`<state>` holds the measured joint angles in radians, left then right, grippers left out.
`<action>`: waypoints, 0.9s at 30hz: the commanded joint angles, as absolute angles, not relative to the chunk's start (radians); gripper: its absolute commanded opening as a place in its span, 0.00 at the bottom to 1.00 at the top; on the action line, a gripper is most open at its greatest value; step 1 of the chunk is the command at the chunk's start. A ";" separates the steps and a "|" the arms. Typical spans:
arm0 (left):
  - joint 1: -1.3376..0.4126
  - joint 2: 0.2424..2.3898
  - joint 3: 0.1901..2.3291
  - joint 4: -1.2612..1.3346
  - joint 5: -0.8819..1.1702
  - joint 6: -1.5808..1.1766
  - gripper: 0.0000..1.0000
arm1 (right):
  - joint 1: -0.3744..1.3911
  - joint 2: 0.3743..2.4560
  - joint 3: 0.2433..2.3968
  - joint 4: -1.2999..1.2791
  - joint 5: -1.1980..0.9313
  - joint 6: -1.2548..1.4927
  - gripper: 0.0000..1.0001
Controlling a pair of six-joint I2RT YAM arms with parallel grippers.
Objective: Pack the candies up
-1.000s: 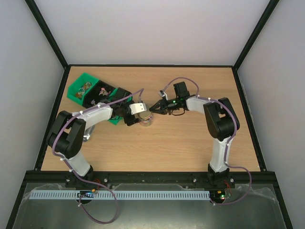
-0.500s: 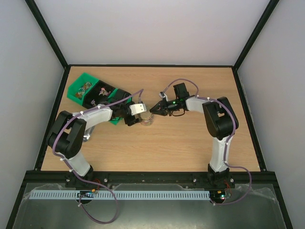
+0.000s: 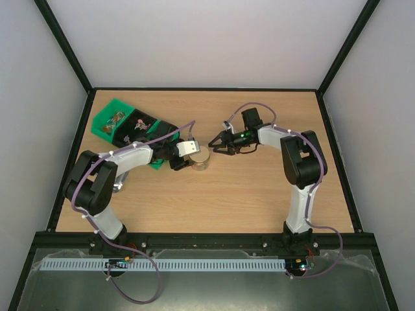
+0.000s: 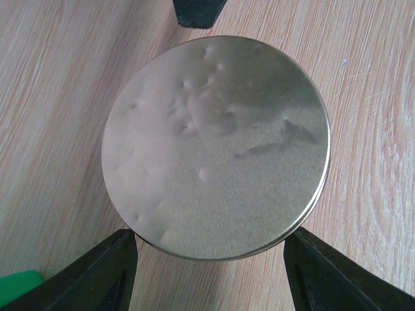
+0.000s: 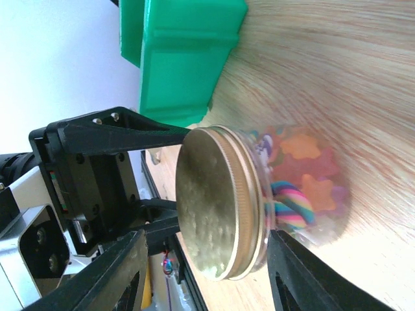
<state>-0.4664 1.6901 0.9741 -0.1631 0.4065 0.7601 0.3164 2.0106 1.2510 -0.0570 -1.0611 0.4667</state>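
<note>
A clear jar (image 3: 201, 157) stands mid-table with a round metal lid (image 4: 217, 146) on top. Colourful candies (image 5: 305, 175) show through its glass. More candies (image 3: 123, 122) lie in the green bin (image 3: 104, 126). My left gripper (image 3: 193, 159) reaches in from the left. Its fingers (image 4: 107, 275) run under the lid rim on both sides of the jar, and the lid hides whether they touch it. My right gripper (image 3: 213, 142) is open just right of the jar. Its fingers (image 5: 113, 272) stand clear on both sides of the lid (image 5: 214, 201).
The green bin (image 5: 188, 58) sits at the back left, right behind the left arm's wrist. A shiny metal object (image 3: 117, 187) lies by the left arm's elbow near the table's left edge.
The right gripper has opened and drawn back to the right, off the lid. The lid now rests on the jar. The left fingers have come a little closer together.
</note>
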 commanded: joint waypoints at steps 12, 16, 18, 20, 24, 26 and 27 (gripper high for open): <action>-0.393 1.586 0.973 -0.314 0.545 0.808 0.69 | 0.308 1.943 1.281 -0.254 -0.953 0.260 0.51; -0.379 1.551 1.000 -0.352 0.587 0.772 0.63 | 0.310 1.954 1.279 -0.250 -0.953 0.241 0.49; -0.390 1.560 1.027 -0.325 0.603 0.722 0.59 | 0.311 1.968 1.284 -0.240 -0.955 0.247 0.49; -0.417 1.581 1.051 -0.294 0.599 0.683 0.55 | 0.315 1.979 1.291 -0.229 -0.960 0.255 0.48; -0.467 1.645 1.087 -0.232 0.572 0.619 0.52 | 0.334 1.995 1.301 -0.203 -0.960 0.279 0.43; -0.487 1.673 1.093 -0.199 0.541 0.601 0.49 | 0.343 2.001 1.305 -0.191 -0.958 0.289 0.42; -0.491 1.683 1.092 -0.187 0.533 0.597 0.48 | 0.345 2.007 1.307 -0.188 -0.957 0.291 0.41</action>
